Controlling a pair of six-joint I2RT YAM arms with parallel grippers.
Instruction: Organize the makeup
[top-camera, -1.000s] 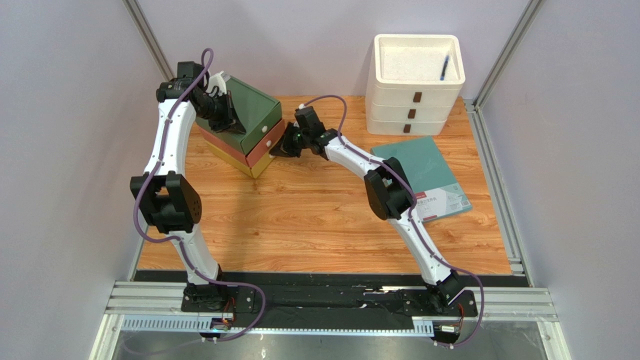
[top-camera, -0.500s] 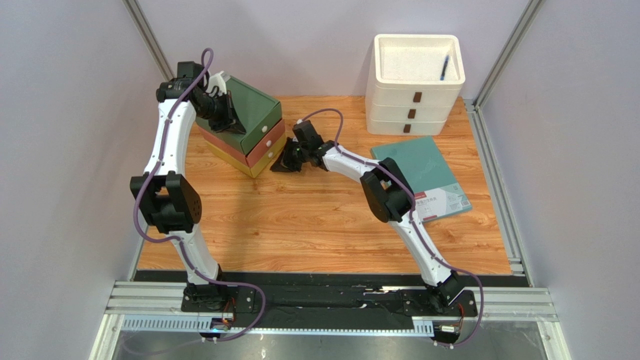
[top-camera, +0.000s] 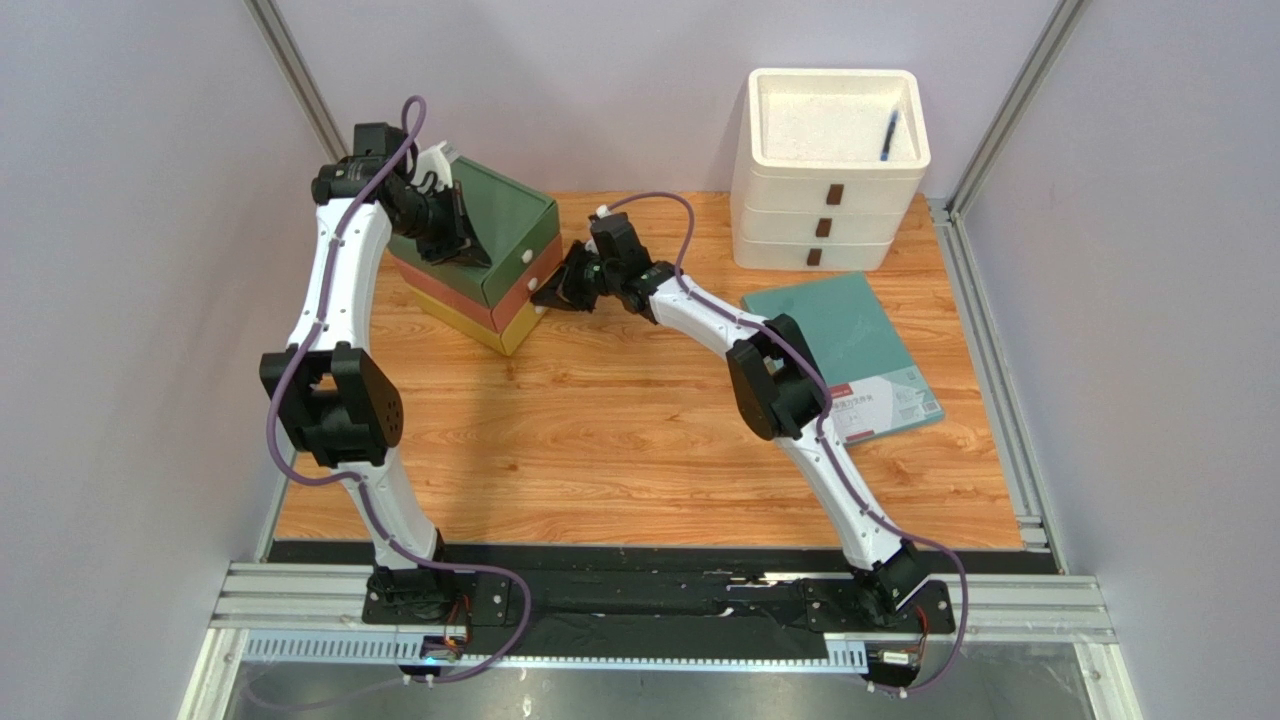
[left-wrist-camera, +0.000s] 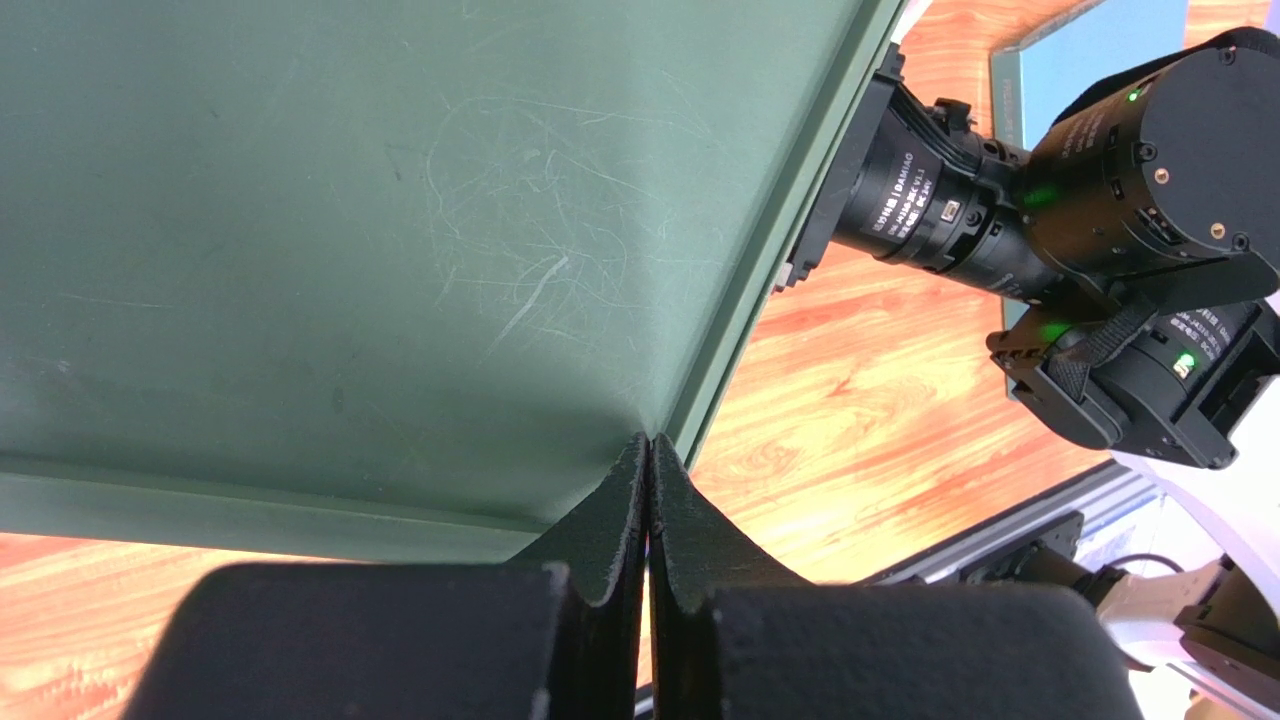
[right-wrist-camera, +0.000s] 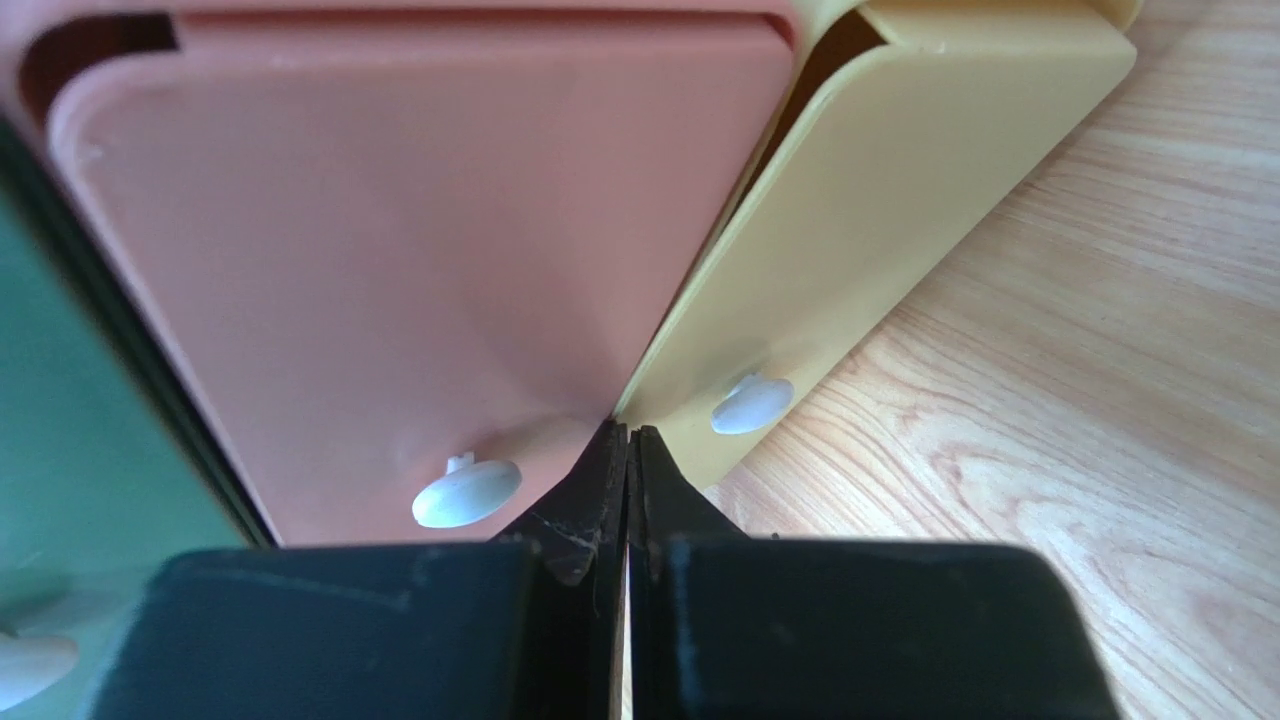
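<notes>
I see the left pincer (left-wrist-camera: 648, 453) clenched empty on the green top (left-wrist-camera: 376, 225). The right pincer (right-wrist-camera: 628, 446), also clenched, is at the pink drawer (right-wrist-camera: 421, 255).

— Light?
— Bright, even, from overhead; soft, faint shadows on the table (top-camera: 601, 450).
— Sharp?
— Top view, yes. In the wrist views the left gripper (left-wrist-camera: 648, 450) and right gripper (right-wrist-camera: 628, 438) blur along the bottom edge; the green box (left-wrist-camera: 376, 225) is crisp.
</notes>
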